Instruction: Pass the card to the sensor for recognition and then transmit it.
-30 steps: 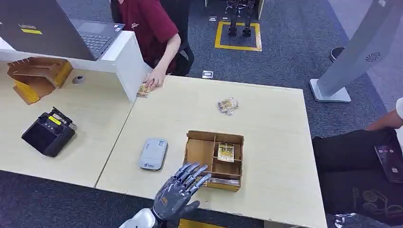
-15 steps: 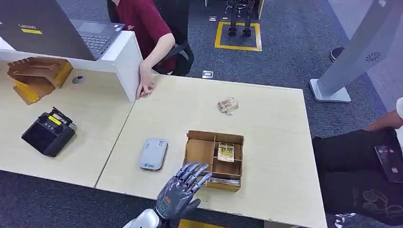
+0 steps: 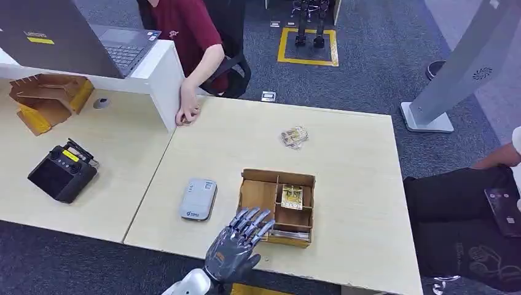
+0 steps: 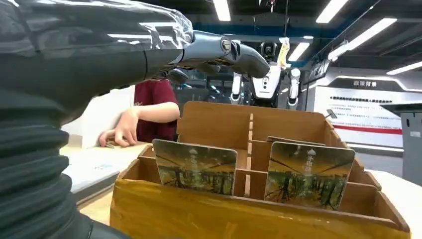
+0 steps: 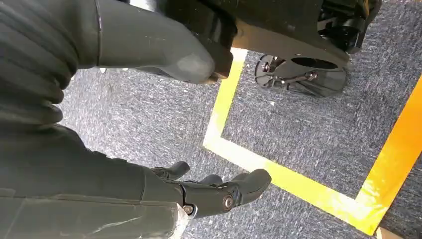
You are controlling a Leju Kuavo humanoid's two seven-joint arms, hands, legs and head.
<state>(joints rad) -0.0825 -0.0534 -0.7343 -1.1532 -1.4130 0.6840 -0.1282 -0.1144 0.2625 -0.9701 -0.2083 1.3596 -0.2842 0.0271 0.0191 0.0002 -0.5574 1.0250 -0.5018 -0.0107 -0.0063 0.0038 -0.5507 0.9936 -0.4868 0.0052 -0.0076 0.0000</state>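
A wooden divided box stands near the table's front edge, with a patterned card lying in one compartment. In the left wrist view two cards stand upright behind the box's front wall. The grey-white sensor lies flat just left of the box. My left hand hovers at the box's front left corner with fingers spread, holding nothing; its fingers reach over the box. My right hand hangs over the floor, loosely extended and empty.
A small stack of cards lies farther back on the table. A person in red rests a hand at the white partition. A black controller sits on the left desk. Another person is at the right edge.
The seated person's hand slid over the card on the table by the partition. My left hand shifted slightly and stays spread by the box.
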